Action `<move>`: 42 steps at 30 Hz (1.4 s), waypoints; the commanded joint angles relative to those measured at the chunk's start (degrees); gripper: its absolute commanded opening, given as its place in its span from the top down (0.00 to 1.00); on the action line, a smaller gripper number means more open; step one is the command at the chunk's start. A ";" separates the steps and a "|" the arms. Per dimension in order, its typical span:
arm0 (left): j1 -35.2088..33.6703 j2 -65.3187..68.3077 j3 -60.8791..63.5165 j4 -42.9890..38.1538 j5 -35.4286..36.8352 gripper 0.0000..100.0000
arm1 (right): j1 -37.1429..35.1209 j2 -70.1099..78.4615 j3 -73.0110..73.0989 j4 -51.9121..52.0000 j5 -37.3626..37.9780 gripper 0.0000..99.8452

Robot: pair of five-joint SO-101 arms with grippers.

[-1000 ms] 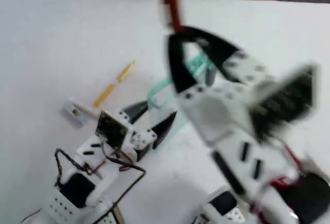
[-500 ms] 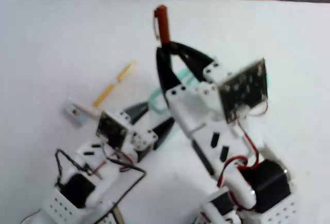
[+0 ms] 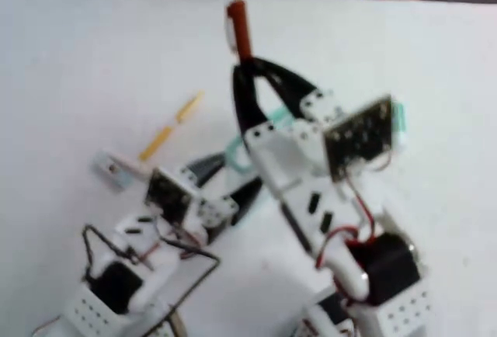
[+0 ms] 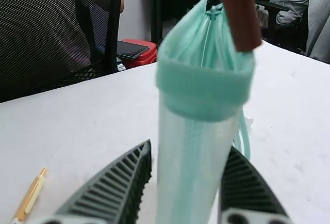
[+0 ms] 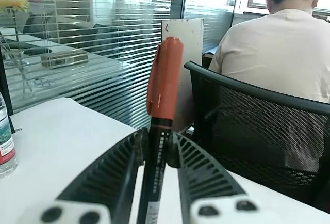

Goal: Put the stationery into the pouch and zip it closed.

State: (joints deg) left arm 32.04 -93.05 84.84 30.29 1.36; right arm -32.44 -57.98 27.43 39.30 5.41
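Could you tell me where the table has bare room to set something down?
Bare table lies beyond the yellow pencil at the far left, and right of the right arm. The middle is crowded: the left end effector grips the pouch beside the right end effector holding the marker.

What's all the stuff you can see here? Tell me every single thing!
pouch: one, see-through mint green, upright between the left fingers
marker: one, black with a red-brown cap, in the right fingers, near the pouch's top
pen: one, yellow, lying on the table
block: one, small, whitish, on the table by the pen's near end
bottle: one, clear, standing on the table
table: one, white, under everything
left arm: one, white, black fingers, gripping the pouch
right arm: one, white, black fingers, gripping the marker
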 commanded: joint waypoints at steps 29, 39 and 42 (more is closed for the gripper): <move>0.40 -0.57 -1.41 -0.44 0.53 0.80 | 0.66 1.71 8.18 -17.19 -0.53 0.98; -1.98 -0.57 -1.41 -1.67 0.79 0.80 | 0.66 -2.86 9.85 -9.10 -0.97 0.98; -1.98 -0.57 -1.41 -2.11 0.79 0.80 | 0.40 -6.64 9.85 -5.14 -0.88 0.98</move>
State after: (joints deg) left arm 30.73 -93.05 84.84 30.20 1.36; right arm -32.26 -61.14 37.54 31.12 4.97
